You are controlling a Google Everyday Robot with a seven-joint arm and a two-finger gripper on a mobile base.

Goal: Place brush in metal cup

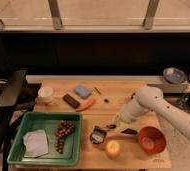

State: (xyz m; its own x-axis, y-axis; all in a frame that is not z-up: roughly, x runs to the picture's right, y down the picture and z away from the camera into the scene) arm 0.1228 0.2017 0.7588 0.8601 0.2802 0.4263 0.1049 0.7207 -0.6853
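The dark pieces between the metal cup and the red-orange bowl are parts of my gripper. The small shiny metal cup stands just right of the green tray. My gripper [112, 126] hangs at the end of the white arm [143, 102], low over the bare table, just up and right of the metal cup.
A green tray [18, 150] at front left holds grapes [63, 133] and a white cloth [36, 141]. A yellow fruit [112, 148] and a red-orange bowl [151, 139] sit at the front. A white paper cup [46, 93], black bar [71, 101], blue sponge [81, 91], carrot [87, 105] and thin stick [97, 91] lie further back.
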